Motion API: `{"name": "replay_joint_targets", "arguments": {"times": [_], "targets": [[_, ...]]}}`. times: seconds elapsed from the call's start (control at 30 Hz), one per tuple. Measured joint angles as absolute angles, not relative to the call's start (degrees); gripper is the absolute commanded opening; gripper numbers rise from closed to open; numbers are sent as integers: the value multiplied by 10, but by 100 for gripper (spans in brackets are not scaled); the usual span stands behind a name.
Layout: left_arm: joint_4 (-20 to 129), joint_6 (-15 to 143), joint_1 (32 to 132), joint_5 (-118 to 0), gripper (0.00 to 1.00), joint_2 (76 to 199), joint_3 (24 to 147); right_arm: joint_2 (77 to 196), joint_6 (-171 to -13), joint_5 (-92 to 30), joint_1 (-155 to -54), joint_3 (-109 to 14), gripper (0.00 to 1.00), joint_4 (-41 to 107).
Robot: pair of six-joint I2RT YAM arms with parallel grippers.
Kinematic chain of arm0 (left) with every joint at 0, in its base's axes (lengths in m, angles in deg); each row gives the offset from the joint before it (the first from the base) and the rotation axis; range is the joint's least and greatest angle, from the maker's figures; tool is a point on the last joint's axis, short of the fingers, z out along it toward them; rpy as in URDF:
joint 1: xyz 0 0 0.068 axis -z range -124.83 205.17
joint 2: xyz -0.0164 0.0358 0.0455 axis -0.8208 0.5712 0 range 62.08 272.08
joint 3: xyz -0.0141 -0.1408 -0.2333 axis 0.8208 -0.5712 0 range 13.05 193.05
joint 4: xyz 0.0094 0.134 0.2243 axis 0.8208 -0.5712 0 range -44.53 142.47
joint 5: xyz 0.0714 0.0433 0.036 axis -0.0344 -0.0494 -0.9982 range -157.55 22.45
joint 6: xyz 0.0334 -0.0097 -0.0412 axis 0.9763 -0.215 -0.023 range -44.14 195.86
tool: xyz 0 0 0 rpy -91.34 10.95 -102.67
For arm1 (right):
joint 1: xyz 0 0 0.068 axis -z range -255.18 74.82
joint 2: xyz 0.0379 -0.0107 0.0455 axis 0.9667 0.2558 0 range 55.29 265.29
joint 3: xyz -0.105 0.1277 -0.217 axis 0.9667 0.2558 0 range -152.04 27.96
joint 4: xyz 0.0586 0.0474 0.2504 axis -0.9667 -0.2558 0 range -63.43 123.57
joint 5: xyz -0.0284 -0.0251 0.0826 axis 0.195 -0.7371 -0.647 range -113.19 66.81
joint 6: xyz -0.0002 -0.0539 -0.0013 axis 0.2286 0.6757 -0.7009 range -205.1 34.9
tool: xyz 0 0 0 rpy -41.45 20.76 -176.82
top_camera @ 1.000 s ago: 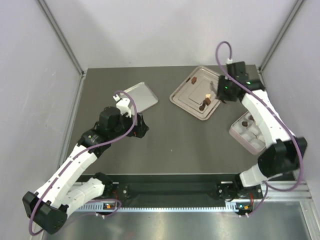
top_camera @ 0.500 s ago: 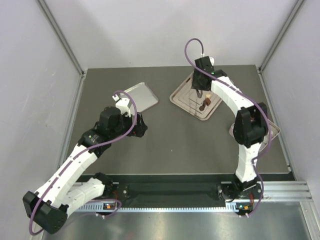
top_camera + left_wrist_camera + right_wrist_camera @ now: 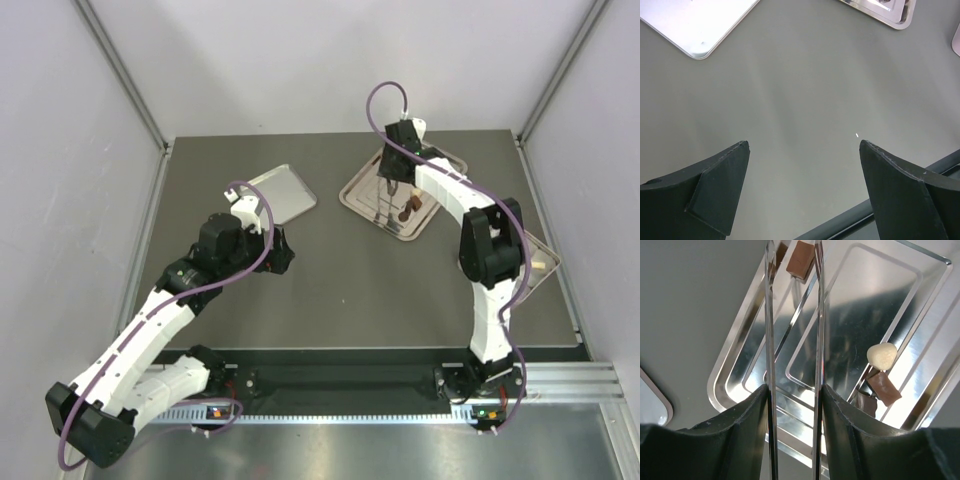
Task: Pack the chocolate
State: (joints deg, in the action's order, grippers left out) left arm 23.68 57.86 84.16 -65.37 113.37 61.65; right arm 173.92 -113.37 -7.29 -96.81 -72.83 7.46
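Chocolate pieces [image 3: 409, 207] lie on a silver tray [image 3: 362, 196] at the back of the table. In the right wrist view a cream piece [image 3: 882, 354] and a brown piece [image 3: 884, 388] lie to the right, and another brown piece [image 3: 801, 259] lies between the tips of metal tweezers [image 3: 817, 315]. My right gripper [image 3: 794, 390] [image 3: 393, 178] hangs over that tray, shut on the tweezers, whose two blades stand apart. My left gripper [image 3: 804, 145] [image 3: 280, 252] stands open over bare table with nothing between its fingers.
A second silver tray [image 3: 283, 190] [image 3: 695, 20] with nothing on it lies at the back left. A pink box [image 3: 540, 258] sits at the right edge, mostly hidden behind the right arm. White walls close in the table on three sides.
My right arm has moved to the left and down over the chocolate tray. The left arm has not moved.
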Motion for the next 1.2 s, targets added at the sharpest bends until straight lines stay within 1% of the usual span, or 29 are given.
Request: {"name": "replay_joint_targets", "arguments": {"times": [0.33,0.63,0.8,0.97,1.2], "targets": [[237,579,842,-655,96,1134,617,1779,-1135,-67,-968,-728,43,84],[237,579,842,-655,96,1134,617,1782,-1129,-67,-968,-725,31,80],[237,579,842,-655,96,1134,617,1779,-1114,-69,-968,-718,29,74],[237,579,842,-656,96,1134,617,1756,-1094,-82,-968,-700,28,48],[237,579,842,-656,96,1134,617,1657,-1066,-120,-968,-624,27,19]]}}
